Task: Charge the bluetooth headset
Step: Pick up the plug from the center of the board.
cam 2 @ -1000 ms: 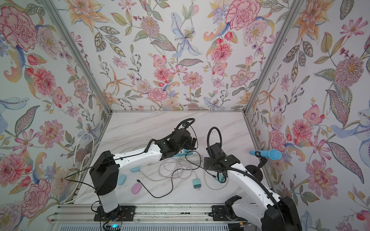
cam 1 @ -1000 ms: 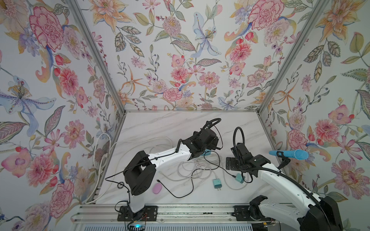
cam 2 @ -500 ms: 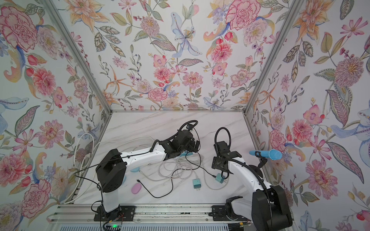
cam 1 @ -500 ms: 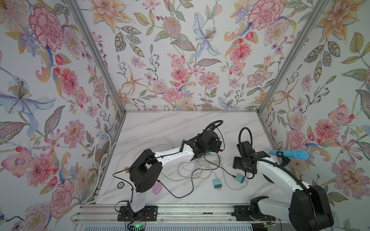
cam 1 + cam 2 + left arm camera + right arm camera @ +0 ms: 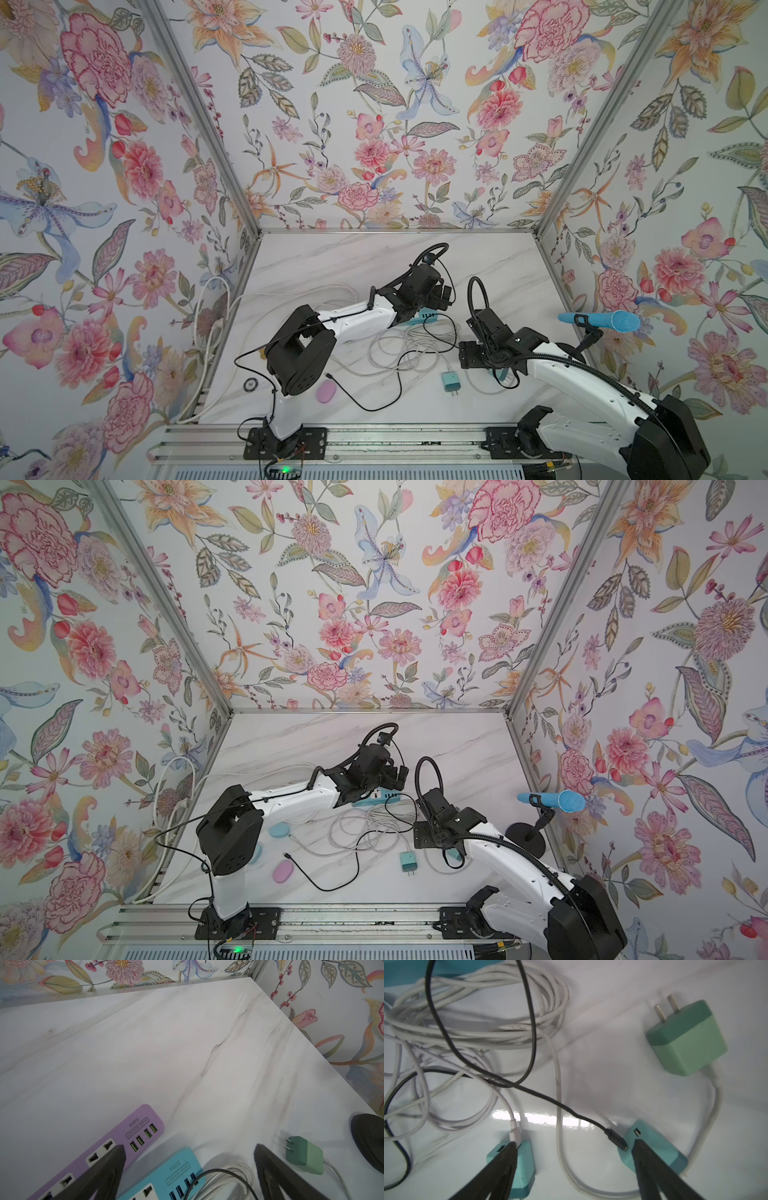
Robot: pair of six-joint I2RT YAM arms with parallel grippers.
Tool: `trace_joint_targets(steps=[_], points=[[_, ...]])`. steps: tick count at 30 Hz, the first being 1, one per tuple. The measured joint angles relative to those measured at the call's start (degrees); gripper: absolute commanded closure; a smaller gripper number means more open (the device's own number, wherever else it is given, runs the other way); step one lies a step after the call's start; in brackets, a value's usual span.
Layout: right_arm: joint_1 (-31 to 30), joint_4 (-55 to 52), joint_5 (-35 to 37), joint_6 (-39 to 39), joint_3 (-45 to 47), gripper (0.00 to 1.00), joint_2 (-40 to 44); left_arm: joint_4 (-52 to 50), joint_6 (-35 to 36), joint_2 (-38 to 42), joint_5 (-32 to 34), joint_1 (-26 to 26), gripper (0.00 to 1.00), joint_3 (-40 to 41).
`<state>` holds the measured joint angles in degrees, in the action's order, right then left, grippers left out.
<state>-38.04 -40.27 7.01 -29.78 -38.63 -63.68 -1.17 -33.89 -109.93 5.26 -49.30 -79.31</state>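
The pink oval headset (image 5: 326,392) lies near the tabletop's (image 5: 332,266) front edge, with 1 end of the black cable (image 5: 550,1101) just beside it. The cable's other plug touches a blue charger block (image 5: 652,1134). The right fingers (image 5: 500,1167) are spread wide and hold nothing. The left fingers (image 5: 104,1172) are wide open over a blue power strip (image 5: 172,1172).

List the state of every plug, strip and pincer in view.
green charger, unplugged, prongs bare
purple power strip, visible sockets and USB ports empty
black cable plug, loose, tip bare
white cable plug, seated in a teal adapter
second teal adapter, USB port empty
left pincer, open, empty
right pincer, open, holding nothing
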Motion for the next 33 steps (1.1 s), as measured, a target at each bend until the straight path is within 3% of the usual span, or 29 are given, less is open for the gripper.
trace_joint_targets(steps=[8,15,26,33], points=[[-9.6,-1.3,0.1,-1.1,-1.5,0.24,-1.1,0.5,-1.8,2.2,-1.2,2.8,0.0,4.9],[-14.0,-0.9,0.7,-1.4,-3.8,0.21,-10.3,2.0,-3.7,5.8,-1.9,4.3,0.0,9.6],[-14.3,2.7,-1.2,-1.2,-3.8,0.45,-16.6,2.3,-4.6,10.3,-0.9,4.9,0.0,13.8],[-14.3,3.7,-3.2,-0.9,-4.1,0.53,-18.7,2.3,-5.0,11.4,-0.1,5.5,0.0,15.2]])
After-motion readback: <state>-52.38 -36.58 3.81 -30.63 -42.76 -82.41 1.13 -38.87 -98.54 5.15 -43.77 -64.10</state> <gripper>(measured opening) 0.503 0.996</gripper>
